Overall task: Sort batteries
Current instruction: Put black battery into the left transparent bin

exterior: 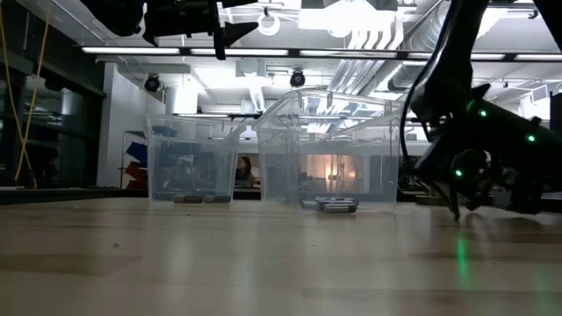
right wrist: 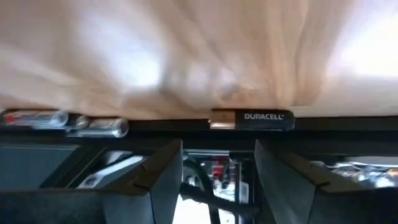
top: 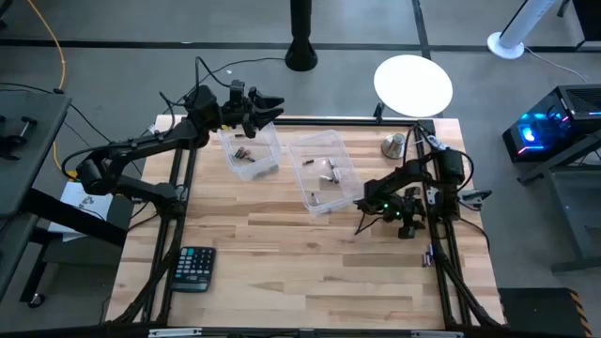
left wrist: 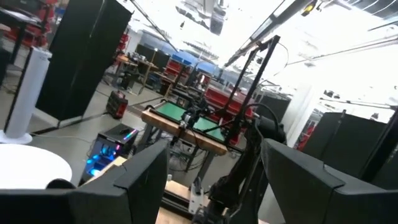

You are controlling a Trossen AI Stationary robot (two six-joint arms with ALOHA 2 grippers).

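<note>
The word "DURACELL" is written in white on the side of a black battery (right wrist: 252, 120).

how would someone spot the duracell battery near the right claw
Start at the right edge of the wooden table, where the right claw points at the black frame rail. Several batteries lie in a row along that rail. The Duracell battery is the dark one with a copper end and white lettering; the silver batteries farther along are pale grey.
</note>
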